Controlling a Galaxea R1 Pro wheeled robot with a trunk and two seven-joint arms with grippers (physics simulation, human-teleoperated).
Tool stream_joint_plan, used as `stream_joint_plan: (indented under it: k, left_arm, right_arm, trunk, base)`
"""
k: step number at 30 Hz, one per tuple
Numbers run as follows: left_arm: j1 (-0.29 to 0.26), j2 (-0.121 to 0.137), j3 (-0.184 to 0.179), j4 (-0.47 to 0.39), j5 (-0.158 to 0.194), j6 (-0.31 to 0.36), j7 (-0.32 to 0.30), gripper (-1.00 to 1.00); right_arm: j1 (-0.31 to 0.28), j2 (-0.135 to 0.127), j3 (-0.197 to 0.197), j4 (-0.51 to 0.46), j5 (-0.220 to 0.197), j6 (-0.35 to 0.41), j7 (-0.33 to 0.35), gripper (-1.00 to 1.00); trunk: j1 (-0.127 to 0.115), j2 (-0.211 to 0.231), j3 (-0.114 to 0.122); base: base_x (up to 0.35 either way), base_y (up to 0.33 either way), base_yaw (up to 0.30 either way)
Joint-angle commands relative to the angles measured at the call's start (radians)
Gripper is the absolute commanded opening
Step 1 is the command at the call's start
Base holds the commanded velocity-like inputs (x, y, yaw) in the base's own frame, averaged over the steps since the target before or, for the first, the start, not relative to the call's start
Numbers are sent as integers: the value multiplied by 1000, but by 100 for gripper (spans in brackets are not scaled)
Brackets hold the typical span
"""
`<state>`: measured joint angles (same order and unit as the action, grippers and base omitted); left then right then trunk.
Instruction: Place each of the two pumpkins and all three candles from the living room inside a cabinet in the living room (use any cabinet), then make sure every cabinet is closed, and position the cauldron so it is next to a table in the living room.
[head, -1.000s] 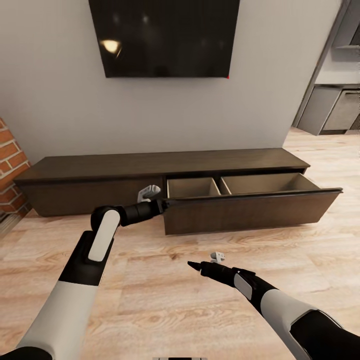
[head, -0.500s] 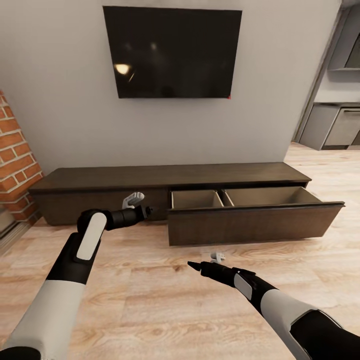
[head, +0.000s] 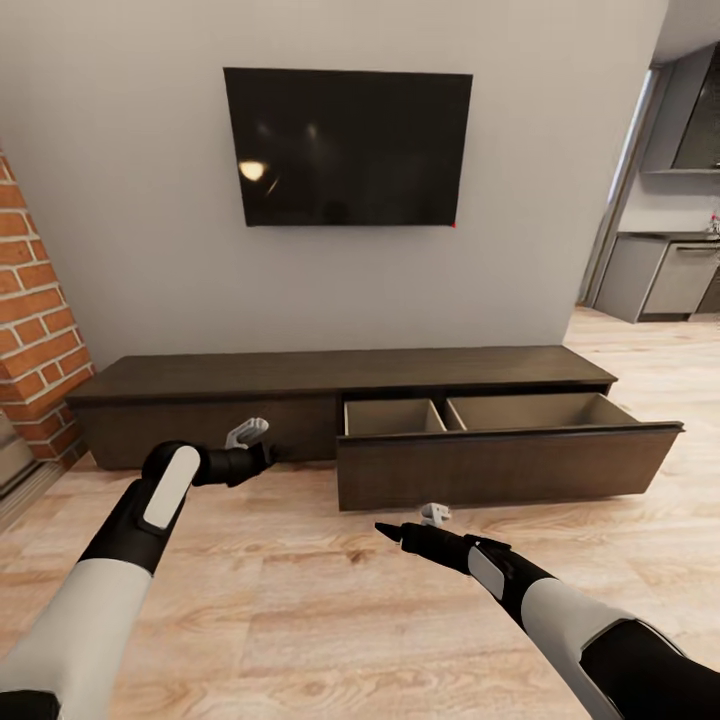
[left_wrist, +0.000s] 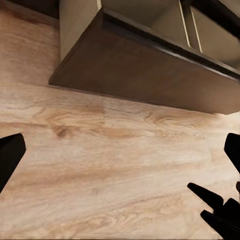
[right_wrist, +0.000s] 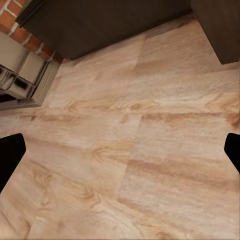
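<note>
We see the long, low brown cabinet (head: 330, 372) against the grey wall, under a black TV (head: 348, 147). Its big drawer (head: 505, 465) on our right side is pulled out over the wood floor (head: 300, 590). Inside the drawer we see two bare tan boxes side by side, a small one and a long one. The left part of the cabinet has its flat front shut. Our left arm reaches toward that shut front, and our left fingers (head: 268, 452) are just in front of it, low near the floor, not touching the drawer. In the left wrist view the two dark fingers (left_wrist: 11, 155) sit far apart at the edges with nothing between them, so they are spread wide and hold nothing. The corner of the drawer (left_wrist: 150, 70) shows there, above the floor. Our right arm is held out over the floor, well apart from the drawer. Our right fingers (head: 388, 529) point to the left, and in the right wrist view the fingers (right_wrist: 10, 152) are also far apart and hold nothing. A red brick wall (head: 35, 310) stands at our left.
</note>
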<state>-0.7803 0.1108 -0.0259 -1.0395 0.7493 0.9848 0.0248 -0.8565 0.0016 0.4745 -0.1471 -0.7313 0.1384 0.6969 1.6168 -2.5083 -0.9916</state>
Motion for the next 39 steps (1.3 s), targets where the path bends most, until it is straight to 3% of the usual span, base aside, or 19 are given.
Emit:
stream_joint_plan:
  k: [1, 4, 9, 12, 16, 25, 26, 29, 30, 33, 39]
  left_arm:
    - [-1, 2, -2, 11, 4, -2, 3, 100]
    - [-1, 7, -3, 110, 2, -71, 2, 100]
    - [-1, 9, -3, 239, -28, -138, 1, 100]
    - [-1, 9, -3, 375, -95, -232, 1, 100]
    - [-1, 16, -3, 469, -115, -293, 0, 100]
    - [-1, 21, -7, 654, -120, -407, 1, 100]
    - [-1, 21, -9, 711, -120, -457, 1, 100]
    - [-1, 22, -9, 745, -120, -494, 0, 100]
    - [-1, 22, -10, 786, -119, -560, -2, 100]
    - [-1, 22, -10, 806, -119, -585, -1, 100]
    - [-1, 23, -9, 898, -119, -606, -1, 100]
  right_arm:
    - [-1, 0, 1, 0, -8, 9, 2, 100]
    - [0, 0, 1, 1, -1, 9, 1, 100]
    - [0, 0, 0, 1, 55, 9, -2, 100]
    - [0, 1, -1, 0, 90, 9, -144, 100]
    - [0, 8, 1, 0, 95, 8, -229, 100]
    - [1, 7, 3, 1, 97, 10, -259, 100]
    - [1, 6, 6, 4, 98, 12, -260, 100]
    - [1, 6, 7, 7, 102, 22, -260, 100]
    - [1, 6, 5, 9, 166, 65, -288, 100]
    - [1, 6, 3, 10, 200, 75, -303, 100]
    - [3, 5, 1, 13, 219, 77, -338, 100]
  trunk:
    - [-1, 0, 4]
    - [-2, 1, 18]
    - [-4, 2, 36]
    - [-6, 2, 45]
    - [-7, 3, 57]
    - [-11, 6, 90]
    - [-12, 6, 94]
    - [-13, 6, 106]
    - [-14, 7, 109]
    - [-15, 7, 121]
    - [-24, 22, 143]
  base:
    - [0, 0, 0]
    - [0, 0, 2]
    - [0, 0, 126]
    - [0, 0, 244]
    - [0, 0, 236]
    - [0, 0, 40]
    - [0, 0, 1]
    - [0, 0, 0]
    - [0, 0, 0]
    - [0, 0, 0]
    - [0, 0, 0]
